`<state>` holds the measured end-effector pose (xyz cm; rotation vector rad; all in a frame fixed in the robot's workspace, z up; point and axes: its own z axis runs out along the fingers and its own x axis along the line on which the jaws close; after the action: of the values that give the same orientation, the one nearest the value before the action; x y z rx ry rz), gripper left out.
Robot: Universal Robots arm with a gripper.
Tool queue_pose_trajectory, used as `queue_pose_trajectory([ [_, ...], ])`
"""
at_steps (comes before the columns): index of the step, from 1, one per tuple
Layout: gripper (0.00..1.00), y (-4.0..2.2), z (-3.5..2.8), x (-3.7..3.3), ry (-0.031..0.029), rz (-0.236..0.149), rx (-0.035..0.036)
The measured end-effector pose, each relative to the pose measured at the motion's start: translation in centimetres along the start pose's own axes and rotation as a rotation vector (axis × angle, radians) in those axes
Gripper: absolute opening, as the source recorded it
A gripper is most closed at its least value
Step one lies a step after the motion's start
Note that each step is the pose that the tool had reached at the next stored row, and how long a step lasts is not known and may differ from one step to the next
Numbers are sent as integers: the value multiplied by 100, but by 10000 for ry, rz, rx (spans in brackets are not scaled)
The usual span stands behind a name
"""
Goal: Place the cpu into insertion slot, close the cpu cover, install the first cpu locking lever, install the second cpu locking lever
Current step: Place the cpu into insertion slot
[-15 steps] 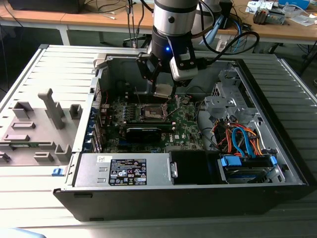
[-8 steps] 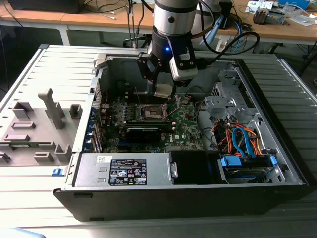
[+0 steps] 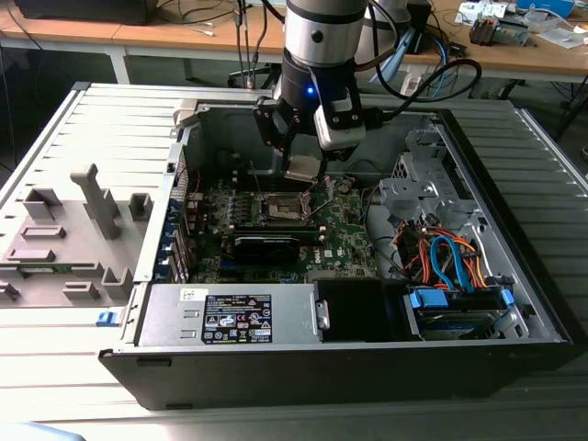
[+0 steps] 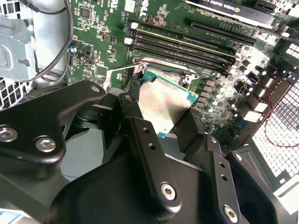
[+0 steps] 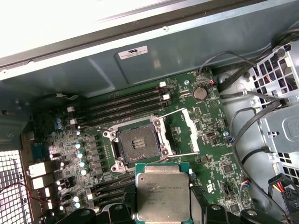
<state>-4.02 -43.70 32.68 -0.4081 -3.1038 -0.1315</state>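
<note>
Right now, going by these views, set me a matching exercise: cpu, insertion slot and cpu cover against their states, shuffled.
Things:
1. cpu
2. insertion slot
3. cpu cover

States:
A. swung open, off the slot
B. held in the gripper, not yet seated
C. empty, dark centre showing

Pairs: 1-B, 2-C, 3-A

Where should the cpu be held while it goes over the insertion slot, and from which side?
Probably by two opposite thin edges, coming from above its metal top, as the hand has the cpu now. It is a flat, thin square, so only the edges give purchase, and that hold leaves the underside free toward the open insertion slot.
</note>
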Motion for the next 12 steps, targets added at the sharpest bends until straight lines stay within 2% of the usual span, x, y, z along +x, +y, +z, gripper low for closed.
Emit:
queue_pose_trajectory([
  [12,55,0,0,0,-11,134,-3],
])
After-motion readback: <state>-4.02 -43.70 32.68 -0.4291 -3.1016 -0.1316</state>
